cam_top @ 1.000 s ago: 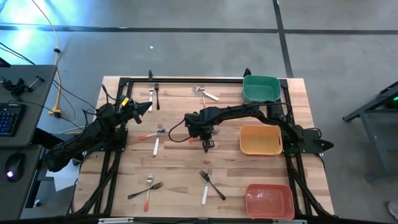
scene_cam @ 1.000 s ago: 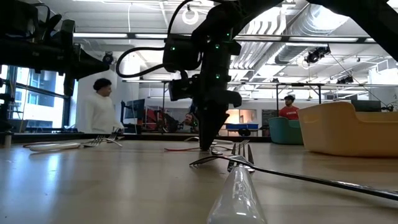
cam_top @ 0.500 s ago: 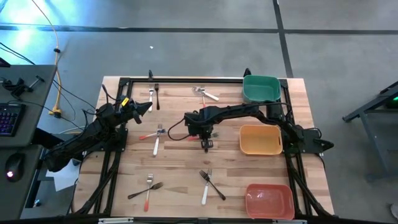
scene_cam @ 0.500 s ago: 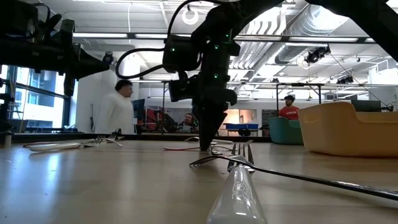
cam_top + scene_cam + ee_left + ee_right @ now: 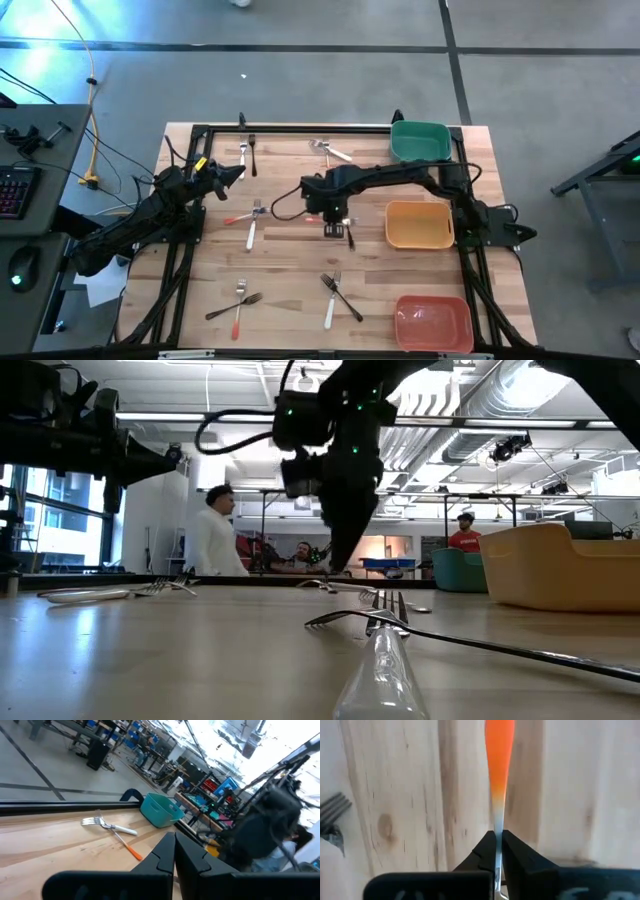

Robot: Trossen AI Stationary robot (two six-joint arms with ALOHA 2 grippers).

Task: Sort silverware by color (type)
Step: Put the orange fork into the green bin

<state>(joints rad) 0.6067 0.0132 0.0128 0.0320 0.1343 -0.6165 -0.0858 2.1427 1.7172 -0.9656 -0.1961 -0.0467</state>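
My right gripper [image 5: 334,224] hangs over the table's middle, shut on an orange-handled utensil [image 5: 499,750]; the low view shows its fingertips [image 5: 340,565] above the tabletop. A black-handled fork [image 5: 349,236] lies just beside it. My left gripper [image 5: 238,170] is shut and empty, held above the far left of the table [image 5: 174,851]. Other silverware lies flat in pairs: far left [image 5: 247,155], far middle [image 5: 330,150], left of centre [image 5: 251,225], near left [image 5: 236,305] and near middle [image 5: 335,292]. My right gripper pinches the utensil's thin metal neck [image 5: 497,827], just past the orange handle, between its two fingers. The fingers come from above, pointing down, and lie across the utensil. The orange handle sticks out beyond the fingers, clear of the table.
A green bin [image 5: 419,142], a yellow bin [image 5: 418,224] and a red bin [image 5: 433,322] stand in a row along the table's right side. A black frame [image 5: 300,127] runs along the far edge. People stand in the room beyond the table [image 5: 215,535].
My right gripper has risen from the tabletop and gone slightly toward the table's right edge. It has taken the orange-handled utensil up with it, so the utensil no longer lies on the wood. A person in the room behind has walked toward the right.
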